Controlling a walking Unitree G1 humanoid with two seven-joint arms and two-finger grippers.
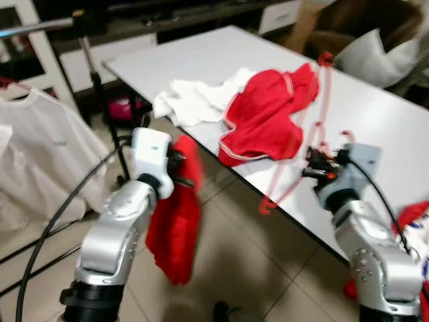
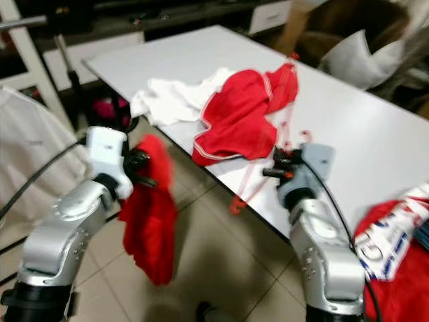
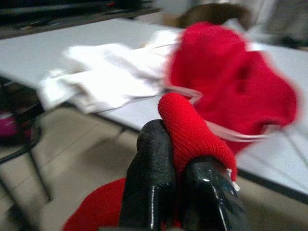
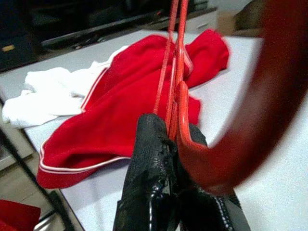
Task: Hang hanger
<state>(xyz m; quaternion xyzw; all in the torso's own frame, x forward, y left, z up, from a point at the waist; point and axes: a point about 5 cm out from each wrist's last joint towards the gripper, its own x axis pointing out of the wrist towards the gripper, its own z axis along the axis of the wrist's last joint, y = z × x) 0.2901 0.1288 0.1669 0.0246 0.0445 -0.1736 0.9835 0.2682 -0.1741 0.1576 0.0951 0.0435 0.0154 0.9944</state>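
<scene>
My right gripper (image 1: 314, 168) is shut on a thin red hanger (image 1: 289, 182), held upright over the near edge of the white table (image 1: 375, 114). In the right wrist view the hanger (image 4: 182, 48) runs up from between the closed fingers (image 4: 154, 159). Beside the table and off its edge, my left gripper (image 1: 181, 164) is shut on a red garment (image 1: 175, 228) that hangs down toward the floor. The left wrist view shows a fold of that red cloth (image 3: 192, 130) pinched between the fingers (image 3: 151, 163).
A red garment with white trim (image 1: 268, 114) and a white garment (image 1: 194, 100) lie on the table. At the left, a white shirt (image 1: 40, 147) hangs under a clothes rail (image 1: 33, 27). More red clothes (image 2: 395, 268) lie at the right, and cables run along my arms.
</scene>
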